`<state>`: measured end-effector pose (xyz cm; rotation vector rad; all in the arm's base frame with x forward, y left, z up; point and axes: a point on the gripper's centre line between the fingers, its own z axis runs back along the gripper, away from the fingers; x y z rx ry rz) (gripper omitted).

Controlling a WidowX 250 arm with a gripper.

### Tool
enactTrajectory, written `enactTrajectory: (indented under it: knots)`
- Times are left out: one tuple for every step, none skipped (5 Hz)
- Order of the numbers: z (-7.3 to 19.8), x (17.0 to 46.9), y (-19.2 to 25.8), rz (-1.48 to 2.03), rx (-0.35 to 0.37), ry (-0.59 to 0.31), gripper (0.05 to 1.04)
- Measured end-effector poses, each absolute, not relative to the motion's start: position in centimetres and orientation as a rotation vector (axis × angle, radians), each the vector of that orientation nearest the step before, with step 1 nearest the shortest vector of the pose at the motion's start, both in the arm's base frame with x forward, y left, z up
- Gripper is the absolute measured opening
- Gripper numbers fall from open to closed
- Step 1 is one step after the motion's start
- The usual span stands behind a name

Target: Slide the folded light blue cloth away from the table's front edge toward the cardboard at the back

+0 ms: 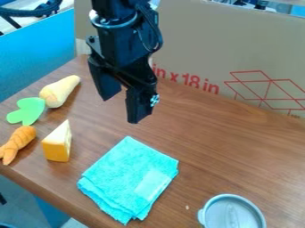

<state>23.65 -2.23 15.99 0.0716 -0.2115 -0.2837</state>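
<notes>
My gripper [121, 110] is hanging over the table [232, 147], fingers well parted, holding nothing, while the cloth [128, 178] is lying between cheese [57, 149] and lid [233, 214]

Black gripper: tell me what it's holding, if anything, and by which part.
Nothing is held: the gripper hangs open over the wooden table, its fingers apart with nothing between them.

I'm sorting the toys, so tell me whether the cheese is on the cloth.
No, the cheese stands on the table beside the cloth, with a gap between them.
</notes>
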Motion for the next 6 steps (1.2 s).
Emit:
enactTrajectory:
  knots:
    - [15.2,23.4,-2.2,-0.284,0.069,-0.187,1.001]
    - [12.8,23.5,-1.0,-0.260,0.053,-0.188,1.001]
    - [8.9,24.0,-0.6,-0.266,0.044,-0.146,1.001]
    - [5.6,24.8,-0.6,-0.294,0.014,-0.113,1.001]
    - [2.3,25.5,-0.9,-0.308,-0.013,-0.064,1.001]
    - [1.6,25.5,-1.9,-0.326,-0.026,-0.030,1.001]
